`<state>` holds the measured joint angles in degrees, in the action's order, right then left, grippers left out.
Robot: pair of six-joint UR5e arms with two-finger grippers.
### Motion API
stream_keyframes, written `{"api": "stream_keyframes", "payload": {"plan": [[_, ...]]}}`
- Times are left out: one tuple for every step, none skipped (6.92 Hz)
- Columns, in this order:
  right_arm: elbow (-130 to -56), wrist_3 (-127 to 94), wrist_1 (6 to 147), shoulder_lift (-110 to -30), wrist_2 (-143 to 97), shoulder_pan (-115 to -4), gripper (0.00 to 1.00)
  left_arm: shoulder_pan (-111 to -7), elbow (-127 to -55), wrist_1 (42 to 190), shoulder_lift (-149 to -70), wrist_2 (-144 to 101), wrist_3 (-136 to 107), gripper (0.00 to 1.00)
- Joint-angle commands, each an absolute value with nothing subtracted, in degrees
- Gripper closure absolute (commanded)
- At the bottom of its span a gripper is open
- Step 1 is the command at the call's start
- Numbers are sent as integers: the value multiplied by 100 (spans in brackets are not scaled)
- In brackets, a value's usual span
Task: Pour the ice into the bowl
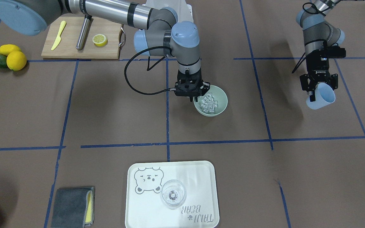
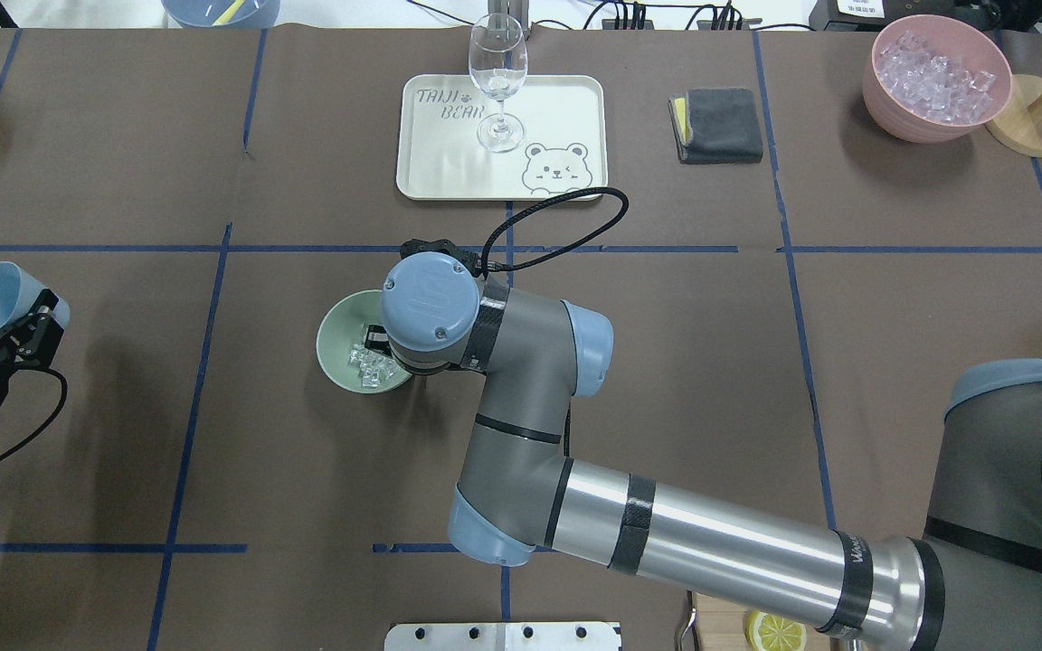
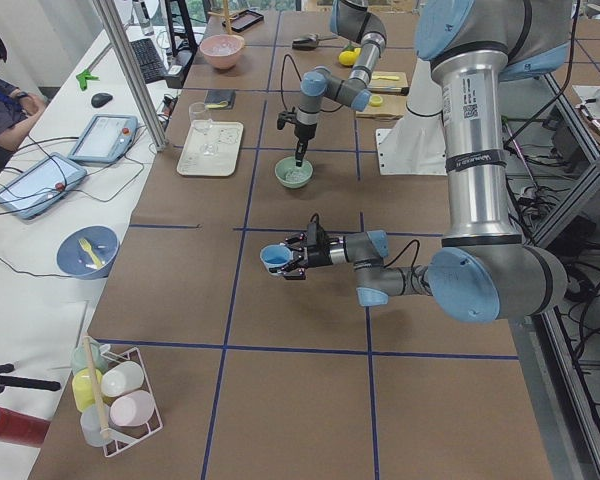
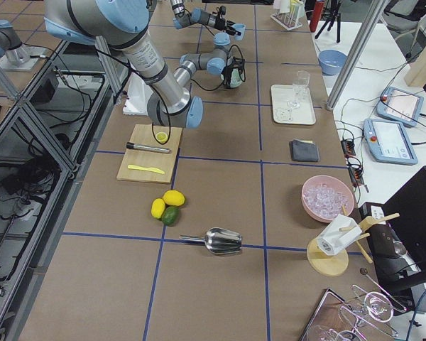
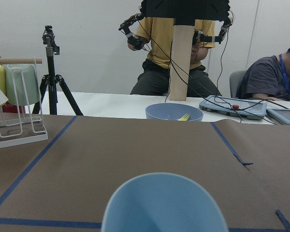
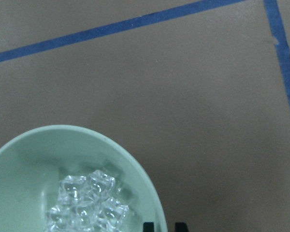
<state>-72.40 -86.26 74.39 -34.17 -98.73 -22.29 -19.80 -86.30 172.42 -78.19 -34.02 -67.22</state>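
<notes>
Ice (image 1: pixel 209 103): heaped in the bowl (image 1: pixel 222 95), just beside the fingers (image 6: pixel 149 226) of the right gripper (image 1: pixel 194 98). Your right wrist view shows them closing on the rim; overhead, the arm (image 2: pixel 521 362) hides them. The left gripper (image 1: pixel 321 90), well apart, clamps the blue cup (image 1: pixel 323 99). Beyond the fingers: a tray (image 1: pixel 208 171) bearing a wine glass (image 1: pixel 173 193).

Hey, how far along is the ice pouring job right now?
Done: the ice lies in the bowl. In hand: the left tool holds the blue cup aside, no ice showing in it; the right tool seems to be closing on the bowl's rim. Left: apparently nothing to pour.
</notes>
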Motion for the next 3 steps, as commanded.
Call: {"api": "stream_keyframes", "payload": {"plan": [[-7408, -8622, 7436, -3384, -9914, -2293, 100, -1786, -8413, 17121, -7857, -3104, -6732, 100], [-7479, -8622, 7436, -3384, -10001, -2390, 100, -1680, -8402, 17121, -7857, -3103, -6741, 100], [-7575, -8631, 7453, -3392, -10115, -2486, 100, -1600, -8394, 17121, -7857, -3103, -6750, 100]]}}
